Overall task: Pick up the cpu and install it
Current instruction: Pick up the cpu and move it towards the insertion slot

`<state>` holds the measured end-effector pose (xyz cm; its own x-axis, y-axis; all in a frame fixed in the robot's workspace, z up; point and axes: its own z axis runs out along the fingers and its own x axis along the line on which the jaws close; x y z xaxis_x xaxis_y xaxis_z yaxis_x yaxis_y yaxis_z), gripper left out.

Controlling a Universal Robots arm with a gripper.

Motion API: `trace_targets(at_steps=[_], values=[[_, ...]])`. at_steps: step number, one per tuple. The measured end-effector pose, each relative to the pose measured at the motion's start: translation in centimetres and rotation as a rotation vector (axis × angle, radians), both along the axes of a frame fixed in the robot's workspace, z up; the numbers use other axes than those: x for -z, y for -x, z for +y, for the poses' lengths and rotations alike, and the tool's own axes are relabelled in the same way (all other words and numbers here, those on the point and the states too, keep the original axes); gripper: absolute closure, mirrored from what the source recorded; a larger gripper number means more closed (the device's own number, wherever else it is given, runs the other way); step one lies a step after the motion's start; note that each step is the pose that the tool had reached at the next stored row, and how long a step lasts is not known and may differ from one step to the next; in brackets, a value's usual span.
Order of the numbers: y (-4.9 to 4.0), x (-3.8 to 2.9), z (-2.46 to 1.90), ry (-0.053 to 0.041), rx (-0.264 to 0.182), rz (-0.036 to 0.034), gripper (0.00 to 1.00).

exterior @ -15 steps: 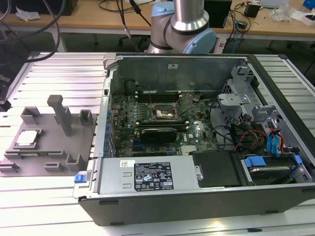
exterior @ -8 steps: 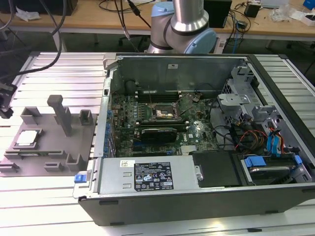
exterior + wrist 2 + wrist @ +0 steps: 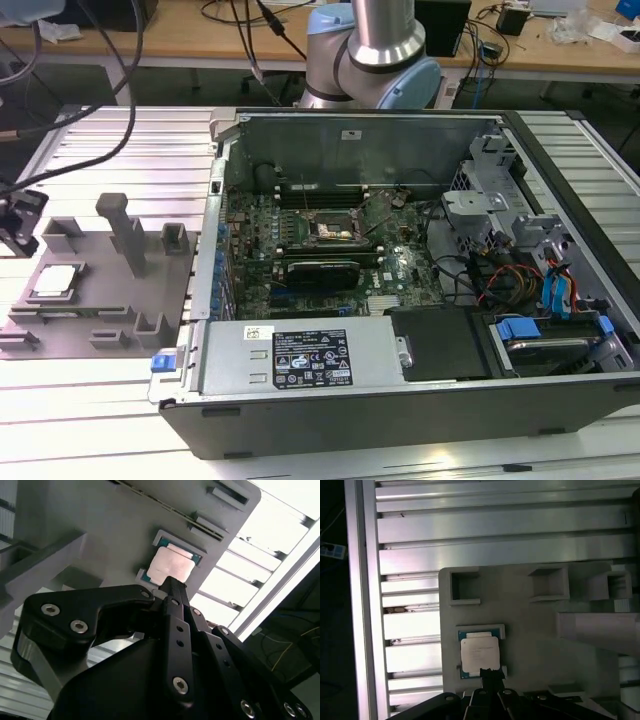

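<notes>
The cpu (image 3: 55, 281), a small square chip with a silvery-white top, lies flat in a recess of the grey fixture plate (image 3: 100, 300) at the exterior view's left. Both wrist views look down on the cpu (image 3: 170, 565) (image 3: 479, 652) in its recess. My gripper (image 3: 22, 225) hangs above the fixture's left edge, and its black fingers meet in a narrow tip (image 3: 171, 584) (image 3: 490, 672) just short of the chip's edge. The gripper is shut with nothing in it and stands clear of the cpu. The dark square socket (image 3: 335, 228) sits on the motherboard inside the open case.
The open computer case (image 3: 300, 370) takes up the middle and right of the slatted aluminium table (image 3: 90, 420). Grey posts and blocks (image 3: 125, 235) rise from the fixture beside the chip. Cables hang at the upper left. The arm's base (image 3: 375, 60) stands behind the case.
</notes>
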<state>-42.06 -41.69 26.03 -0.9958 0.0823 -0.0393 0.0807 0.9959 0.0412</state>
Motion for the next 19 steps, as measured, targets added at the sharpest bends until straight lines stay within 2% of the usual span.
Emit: trace_targets(at_steps=[1,5,9,17,19], values=[[-0.06,0.24,-0.01,0.0,0.0,0.0004,0.89],[-0.07,0.28,-0.02,0.0,0.0,0.0005,0.89],[-0.07,0.94,-0.02,0.0,0.0,0.0005,0.89],[-0.07,2.71,-0.02,0.0,0.0,0.0004,0.89],[-0.07,3.43,-0.02,0.0,0.0,0.0005,0.89]])
